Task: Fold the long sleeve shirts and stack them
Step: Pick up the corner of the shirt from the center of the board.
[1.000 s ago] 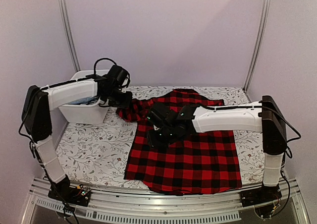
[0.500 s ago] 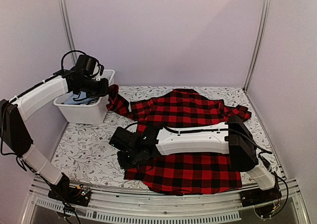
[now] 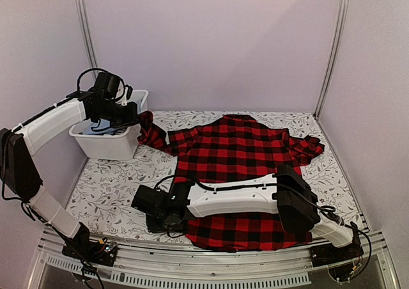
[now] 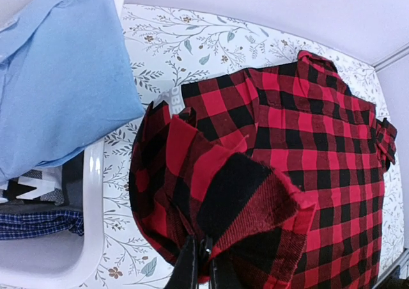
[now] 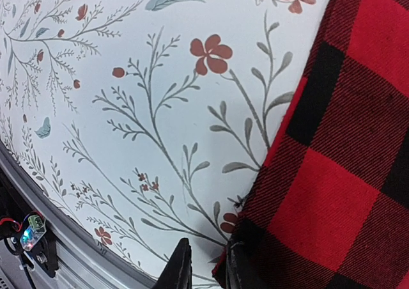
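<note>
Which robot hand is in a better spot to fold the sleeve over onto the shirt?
The left hand. It pinches the checked sleeve, lifted beside the white bin, so it likely only needs to carry it across. The right hand sits low at the near corner of the shirt.

A red-and-black buffalo check long sleeve shirt (image 3: 246,155) is spread flat on a white worktop printed with leafy sprigs (image 3: 108,187), with its collar toward the far wall. One sleeve is raised off the worktop at the far left and is held by the left arm's fingers (image 3: 136,117), just beside the rim of a white plastic bin (image 3: 105,147) in the far left corner. The white right arm (image 3: 233,196) is stretched low across the shirt's near part. Its black wrist end (image 3: 156,212) is set at the shirt's near left corner, and the right arm's fingers are hidden beneath it.
</note>
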Motion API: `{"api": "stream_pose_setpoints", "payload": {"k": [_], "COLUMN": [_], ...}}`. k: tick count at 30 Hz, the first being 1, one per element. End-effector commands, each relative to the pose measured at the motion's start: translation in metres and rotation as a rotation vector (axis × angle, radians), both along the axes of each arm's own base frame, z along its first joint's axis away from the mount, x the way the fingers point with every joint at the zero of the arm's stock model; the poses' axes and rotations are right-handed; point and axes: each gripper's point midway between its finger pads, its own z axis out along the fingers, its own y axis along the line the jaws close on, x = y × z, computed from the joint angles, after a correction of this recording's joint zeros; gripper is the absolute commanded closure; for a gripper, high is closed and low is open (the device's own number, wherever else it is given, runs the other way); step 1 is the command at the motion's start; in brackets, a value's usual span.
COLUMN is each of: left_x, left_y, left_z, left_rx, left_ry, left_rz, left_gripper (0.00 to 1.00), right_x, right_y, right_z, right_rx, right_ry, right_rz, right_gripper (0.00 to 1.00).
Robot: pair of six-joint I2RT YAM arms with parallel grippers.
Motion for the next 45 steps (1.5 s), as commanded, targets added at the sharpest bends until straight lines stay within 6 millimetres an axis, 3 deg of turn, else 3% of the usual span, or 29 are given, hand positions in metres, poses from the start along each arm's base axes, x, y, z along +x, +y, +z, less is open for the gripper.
{"api": "stream_pose_setpoints", "payload": {"k": [1,10,26,30,45], "left_x": [-0.002,-0.003,-0.002,-0.001,-0.001], "left_y": [0.000,-0.003,-0.003,-0.005,-0.005], "left_z": [0.004,-0.002,-0.002,-0.001,0.001], "left_rx": [-0.025,-0.044,-0.060,-0.068,-0.075], "left_ry": [-0.008,0.006,0.009,0.008,0.007], "left_rz": [-0.010,-0.025,-0.026,-0.031,-0.028], "left_gripper": [1.00,1.00,1.00,1.00,1.00], "right_x": [0.000,-0.006,-0.016,-0.022,-0.030], "right_y": [-0.015,-0.012,-0.028,-0.040,-0.078], "right_z": [-0.011,0.001,-0.028,-0.051,-0.082], "right_rx": [-0.077,-0.076,-0.188,-0.267,-0.446], "right_ry": [-0.029,-0.067,-0.052,-0.044,-0.034], "right_rz": [-0.087,-0.104,-0.124,-0.115,-0.113], "right_gripper": [0.81,0.79,0.79,0.79,0.86]}}
